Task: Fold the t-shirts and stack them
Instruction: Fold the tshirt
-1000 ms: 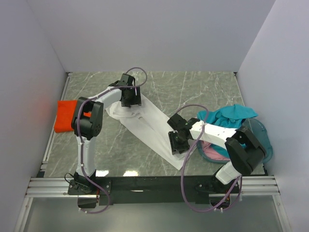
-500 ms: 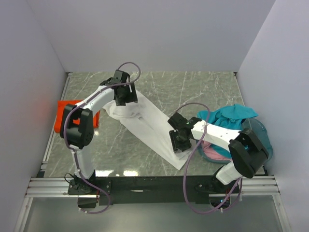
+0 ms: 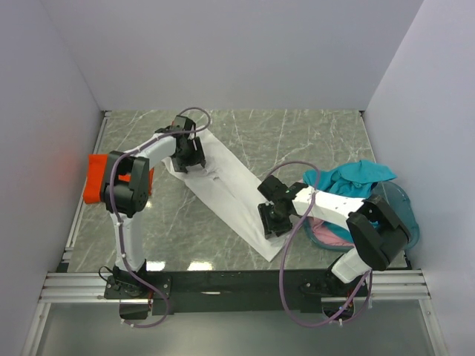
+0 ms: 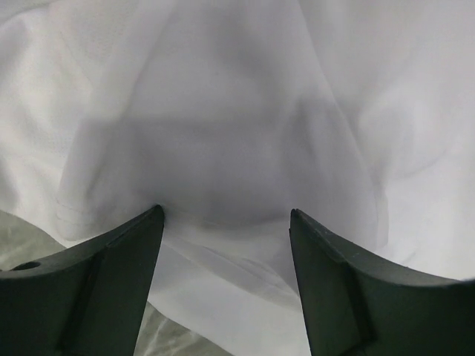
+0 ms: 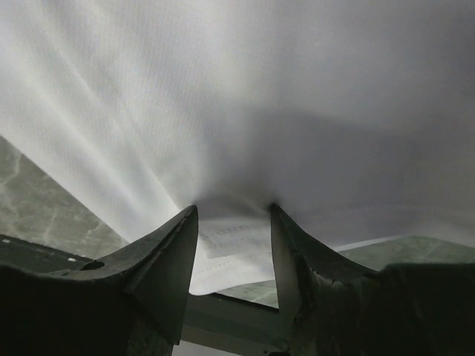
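Observation:
A white t-shirt (image 3: 226,189) lies stretched in a long diagonal band across the marble table, from far left to near right. My left gripper (image 3: 187,154) stands on its far end, jaws wide apart, fingertips pressed into the white cloth (image 4: 223,111). My right gripper (image 3: 271,219) stands on the near end, jaws apart over the hem (image 5: 230,252), with nothing pinched between them. In the wrist views the left gripper (image 4: 225,211) and right gripper (image 5: 232,208) both straddle fabric. A folded orange t-shirt (image 3: 99,178) lies at the left edge.
A translucent teal basket (image 3: 404,215) sits at the right edge, with a teal shirt (image 3: 356,176) draped over it and a pink shirt (image 3: 326,233) lying inside at its near side. White walls close in the left, back and right sides.
The left gripper has slid left along the far end of the white shirt, pulling the cloth into a straighter, narrower band. The right gripper has stayed in place.

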Available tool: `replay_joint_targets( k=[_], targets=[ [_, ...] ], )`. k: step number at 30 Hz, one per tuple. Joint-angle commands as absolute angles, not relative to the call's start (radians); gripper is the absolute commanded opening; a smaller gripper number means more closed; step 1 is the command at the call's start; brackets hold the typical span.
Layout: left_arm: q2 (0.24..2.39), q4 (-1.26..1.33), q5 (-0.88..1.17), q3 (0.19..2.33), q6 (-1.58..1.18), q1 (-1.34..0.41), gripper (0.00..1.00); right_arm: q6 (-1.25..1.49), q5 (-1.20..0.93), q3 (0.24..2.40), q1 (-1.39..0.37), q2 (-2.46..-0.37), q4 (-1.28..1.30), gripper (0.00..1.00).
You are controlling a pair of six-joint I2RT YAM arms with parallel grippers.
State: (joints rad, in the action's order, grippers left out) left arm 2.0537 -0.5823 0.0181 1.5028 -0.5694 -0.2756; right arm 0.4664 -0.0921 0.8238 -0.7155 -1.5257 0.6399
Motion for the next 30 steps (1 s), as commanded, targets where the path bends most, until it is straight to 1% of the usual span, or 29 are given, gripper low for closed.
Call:
replay_joint_targets(
  k=[1, 4, 8, 13, 25, 30],
  targets=[
    [2.141, -0.572, -0.043, 1.574, -0.529, -0.268, 0.75, 0.445, -0.198, 0.788, -0.729, -1.552, 0.571, 0.51],
    [2.203, -0.591, -0.054, 1.653, -0.500, -0.262, 0.75, 0.445, -0.209, 0.788, -0.745, -1.555, 0.574, 0.51],
    [2.285, -0.581, -0.009, 1.767, -0.442, -0.262, 0.75, 0.446, -0.247, 0.817, -0.794, -1.569, 0.574, 0.50],
    [2.351, -0.552, 0.034, 1.838, -0.391, -0.262, 0.75, 0.462, -0.272, 0.886, -0.863, -1.633, 0.583, 0.51],
    [2.462, -0.523, 0.103, 1.965, -0.319, -0.267, 0.75, 0.541, -0.313, 1.181, -1.034, -1.837, 0.630, 0.50],
    [2.477, -0.506, 0.138, 2.014, -0.302, -0.275, 0.75, 0.534, -0.267, 1.328, -1.075, -1.875, 0.699, 0.52]
  ],
)
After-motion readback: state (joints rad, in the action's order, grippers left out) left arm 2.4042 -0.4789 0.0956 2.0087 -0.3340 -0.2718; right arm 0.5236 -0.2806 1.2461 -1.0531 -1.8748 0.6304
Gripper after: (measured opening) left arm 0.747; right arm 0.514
